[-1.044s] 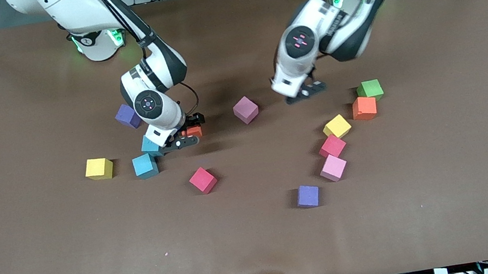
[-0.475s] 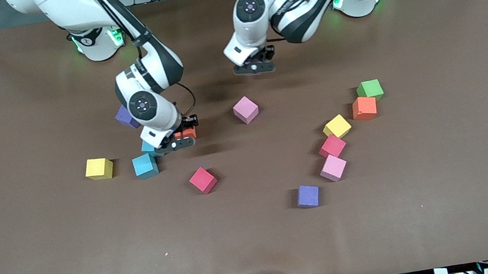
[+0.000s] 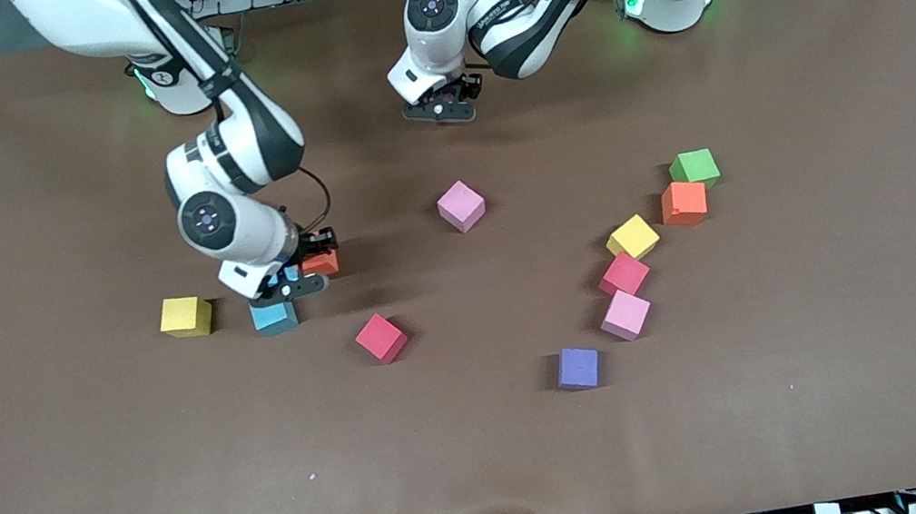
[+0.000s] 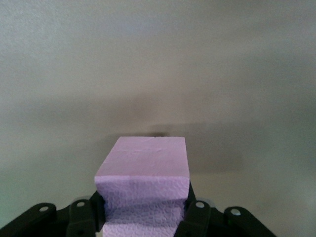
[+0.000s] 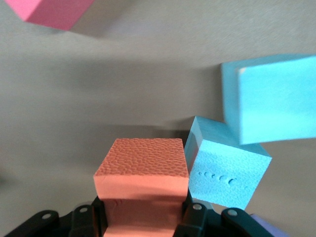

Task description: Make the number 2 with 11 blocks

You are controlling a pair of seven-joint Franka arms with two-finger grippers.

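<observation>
My right gripper is shut on an orange block, low over the table beside two blue blocks. In the right wrist view the orange block sits between the fingers, with the blue blocks beside it. My left gripper is up over the table's middle near the bases, shut on a pink block. Loose blocks lie scattered: pink, red, yellow, yellow, red, pink, purple, orange. No digit 2 shows.
A green cube touches the loose orange block toward the left arm's end. The brown table is bare along the edge nearest the front camera. The right arm hides the table just beside its gripper.
My right gripper moved with the orange block toward the right arm's end, over the blue blocks; its arm now hides a purple block. My left gripper swung from near the pink block toward the bases.
</observation>
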